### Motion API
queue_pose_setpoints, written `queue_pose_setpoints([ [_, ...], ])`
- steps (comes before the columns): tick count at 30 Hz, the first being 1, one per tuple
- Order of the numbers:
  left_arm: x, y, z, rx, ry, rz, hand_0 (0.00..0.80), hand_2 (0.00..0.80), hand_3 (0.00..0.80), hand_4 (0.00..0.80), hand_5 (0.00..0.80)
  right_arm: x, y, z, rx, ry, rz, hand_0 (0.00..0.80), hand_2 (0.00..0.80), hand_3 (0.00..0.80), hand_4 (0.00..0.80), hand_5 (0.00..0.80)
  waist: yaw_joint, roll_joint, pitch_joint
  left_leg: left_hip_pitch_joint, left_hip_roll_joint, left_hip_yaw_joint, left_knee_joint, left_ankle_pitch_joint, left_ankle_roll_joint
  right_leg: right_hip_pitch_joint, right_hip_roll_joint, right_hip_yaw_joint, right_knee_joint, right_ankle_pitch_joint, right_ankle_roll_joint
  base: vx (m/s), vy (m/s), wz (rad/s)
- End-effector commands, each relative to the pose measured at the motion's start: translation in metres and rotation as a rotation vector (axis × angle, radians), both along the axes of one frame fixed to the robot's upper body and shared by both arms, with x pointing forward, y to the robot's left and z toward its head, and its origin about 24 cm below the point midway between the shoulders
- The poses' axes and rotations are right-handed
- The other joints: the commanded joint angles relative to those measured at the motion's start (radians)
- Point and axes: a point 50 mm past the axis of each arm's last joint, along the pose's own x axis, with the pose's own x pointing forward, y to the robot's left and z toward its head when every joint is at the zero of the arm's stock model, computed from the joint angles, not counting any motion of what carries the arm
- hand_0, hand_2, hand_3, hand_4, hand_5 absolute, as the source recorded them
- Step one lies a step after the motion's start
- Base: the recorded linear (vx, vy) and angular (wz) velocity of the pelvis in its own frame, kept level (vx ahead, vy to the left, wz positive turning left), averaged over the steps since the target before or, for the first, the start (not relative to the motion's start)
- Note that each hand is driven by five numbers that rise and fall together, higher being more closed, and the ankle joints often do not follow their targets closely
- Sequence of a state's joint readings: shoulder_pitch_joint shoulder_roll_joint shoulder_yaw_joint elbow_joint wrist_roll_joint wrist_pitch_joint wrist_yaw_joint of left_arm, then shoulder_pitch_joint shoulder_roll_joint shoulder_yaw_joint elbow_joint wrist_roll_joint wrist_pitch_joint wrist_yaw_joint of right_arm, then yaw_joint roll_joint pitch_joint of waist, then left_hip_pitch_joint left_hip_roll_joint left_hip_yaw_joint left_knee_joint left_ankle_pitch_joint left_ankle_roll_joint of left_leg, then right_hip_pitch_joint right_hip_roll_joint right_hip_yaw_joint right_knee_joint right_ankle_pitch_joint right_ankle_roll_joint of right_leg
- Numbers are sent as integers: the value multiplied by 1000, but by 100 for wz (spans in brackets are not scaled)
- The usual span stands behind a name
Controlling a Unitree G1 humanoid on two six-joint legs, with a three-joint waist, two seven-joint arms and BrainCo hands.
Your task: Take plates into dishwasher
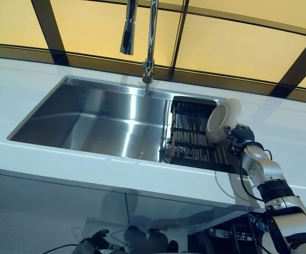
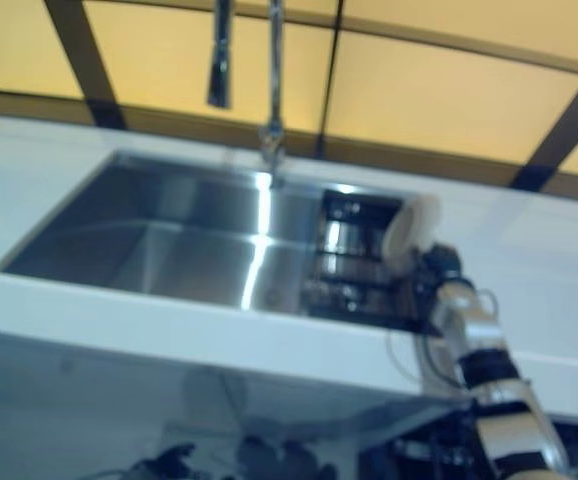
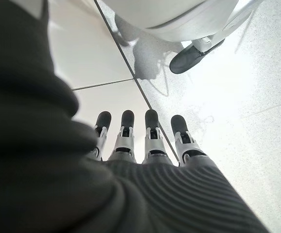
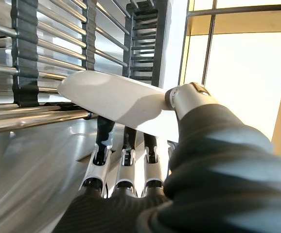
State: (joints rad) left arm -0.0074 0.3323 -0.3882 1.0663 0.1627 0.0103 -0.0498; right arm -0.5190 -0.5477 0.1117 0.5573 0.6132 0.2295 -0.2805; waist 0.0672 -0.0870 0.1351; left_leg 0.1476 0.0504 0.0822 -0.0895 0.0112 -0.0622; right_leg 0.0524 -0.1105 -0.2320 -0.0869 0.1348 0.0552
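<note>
Sink [image 1: 95, 124] of shiny steel sat in the white counter [image 1: 26, 84], and it took up the left and middle of what I saw. A tall tap [image 1: 152, 37] stood behind the sink, with its spray head hanging down over the basin. Behind the tap was a yellow wall with dark bars. My left hand [image 3: 148, 141] was low down, under the counter's front edge. Its fingers [image 3: 127, 133] were straight and side by side, and they held nothing. They pointed at a pale floor.

At the right end of the sink lay a dark rack [image 1: 192, 135] made of metal rods. Just right of that, my right hand [image 1: 239, 133] held a white plate [image 1: 223, 120]. The plate stood up on its edge, tipped a little, above the right side of the rack. My fingers [image 4: 126, 145] went under the plate and my thumb [image 4: 186, 97] pressed on its rim, so I was pinching it. The rods of the rack were close behind the plate.
</note>
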Motion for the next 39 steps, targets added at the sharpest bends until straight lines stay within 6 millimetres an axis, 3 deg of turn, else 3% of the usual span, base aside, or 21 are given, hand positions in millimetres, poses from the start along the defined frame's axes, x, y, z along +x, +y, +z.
queue_pose_setpoints([
  [1,5,-2,-1,15,20,-74,0,0,0,0,0,18,-5,34,-9,-108,-39,800,800,800,800,800,14,19,9,-31,-36,49,2,-38,50,56,-22,25,15,-57,80,0,0,0],
  [27,6,-2,0,12,14,-71,0,0,0,0,0,17,-6,37,-44,-118,-25,800,800,800,800,800,17,16,12,-32,-35,48,2,-38,51,55,-23,22,22,-61,80,0,0,0],
  [28,6,-2,0,12,14,-70,0,0,0,0,0,17,-6,37,-43,-119,-26,744,744,744,744,744,17,16,11,-32,-35,48,2,-38,51,54,-23,21,22,-61,80,0,0,0],
  [29,6,-2,0,12,14,-70,0,0,0,0,0,17,-6,37,-42,-120,-26,627,627,627,627,627,17,16,11,-32,-35,48,2,-38,51,54,-23,21,22,-61,80,0,0,0],
  [31,6,-2,0,12,16,-71,0,0,0,0,0,17,-5,37,-44,-119,-26,565,565,565,565,565,17,15,11,-32,-35,47,2,-39,51,54,-23,21,21,-61,81,0,0,0],
  [33,5,-3,0,12,15,-69,0,0,0,0,0,17,-5,37,-44,-119,-26,420,420,420,420,420,17,14,10,-32,-35,48,2,-38,51,55,-23,21,21,-61,80,0,0,0],
  [34,5,-3,0,12,15,-69,0,0,0,0,0,17,-5,37,-44,-119,-26,260,260,260,260,260,17,14,10,-32,-35,47,2,-38,51,55,-23,21,21,-61,80,0,0,0],
  [39,5,-2,0,11,14,-68,0,0,0,0,0,17,-5,37,-44,-120,-24,119,119,119,119,119,17,14,10,-33,-35,48,2,-38,52,54,-23,21,22,-60,81,0,0,0],
])
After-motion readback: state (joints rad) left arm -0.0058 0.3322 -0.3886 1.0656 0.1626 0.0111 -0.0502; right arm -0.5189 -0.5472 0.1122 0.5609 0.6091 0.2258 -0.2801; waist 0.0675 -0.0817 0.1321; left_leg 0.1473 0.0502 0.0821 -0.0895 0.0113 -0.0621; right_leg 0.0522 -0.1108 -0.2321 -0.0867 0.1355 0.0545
